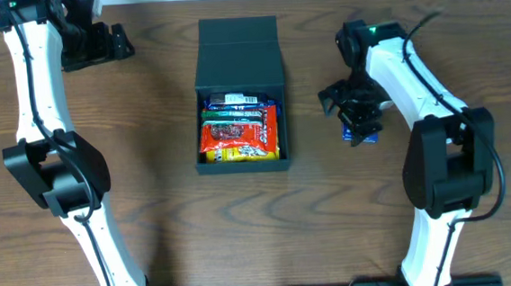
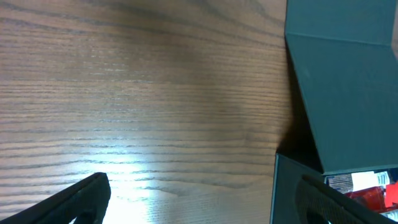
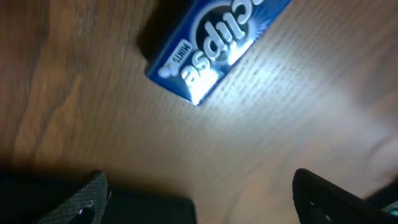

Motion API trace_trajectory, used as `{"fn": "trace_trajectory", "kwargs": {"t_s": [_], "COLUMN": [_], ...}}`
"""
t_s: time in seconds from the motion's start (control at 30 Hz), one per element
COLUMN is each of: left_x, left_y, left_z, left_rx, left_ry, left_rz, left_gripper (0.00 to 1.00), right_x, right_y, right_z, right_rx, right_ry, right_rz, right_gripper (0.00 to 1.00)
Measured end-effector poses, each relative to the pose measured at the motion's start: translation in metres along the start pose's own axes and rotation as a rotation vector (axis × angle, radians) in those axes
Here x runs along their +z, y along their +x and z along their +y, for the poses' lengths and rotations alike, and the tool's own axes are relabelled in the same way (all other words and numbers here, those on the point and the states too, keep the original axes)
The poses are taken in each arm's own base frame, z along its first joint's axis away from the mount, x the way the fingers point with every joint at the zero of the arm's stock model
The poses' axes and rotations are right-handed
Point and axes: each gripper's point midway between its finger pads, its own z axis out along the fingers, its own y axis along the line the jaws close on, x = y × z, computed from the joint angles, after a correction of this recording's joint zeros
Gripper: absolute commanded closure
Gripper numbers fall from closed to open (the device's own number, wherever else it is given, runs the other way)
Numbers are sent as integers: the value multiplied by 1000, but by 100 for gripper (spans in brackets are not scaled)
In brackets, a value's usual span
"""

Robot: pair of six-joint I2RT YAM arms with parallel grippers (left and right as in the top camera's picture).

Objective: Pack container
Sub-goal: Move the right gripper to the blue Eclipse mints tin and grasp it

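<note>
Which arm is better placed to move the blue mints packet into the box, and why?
Right. The right gripper, open, hangs close by the blue mints packet beside the container; the left gripper is across the table, on the container's other side.

White arms [image 1: 41, 104], black joints [image 1: 59, 170], black cables [image 1: 426, 21], perhaps green light [image 1: 372, 32]
</note>
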Motion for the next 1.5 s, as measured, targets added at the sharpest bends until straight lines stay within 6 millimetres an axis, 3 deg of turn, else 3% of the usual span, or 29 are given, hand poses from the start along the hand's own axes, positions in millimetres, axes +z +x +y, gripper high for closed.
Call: {"fn": "trace_trajectory", "kwargs": {"t_s": [0.57,0.87,1.13,1.4,1.5], "left_x": [0,0,0,0,0], "left_y": [-7,-10,-10,-10,-10], "left_z": [0,-1,-1,-1,-1], "left_rx": [11,14,14,14,14], "left_ry": [0,5,5,5,5], "left_rz": [-29,-38,-39,-40,-40], "left_gripper": [5,5,5,5,5], "right_x": [30,28,31,47,47], "right_y": [-38,-55,-60,-55,-55], "right_z": [6,13,18,4,3], "right_rx": [150,166,173,204,212], "right_ry": [-73,-110,-132,-89,-89], "right_rz": [-41,-115,-139,-111,-110], "right_gripper": [7,7,12,13,23]}}
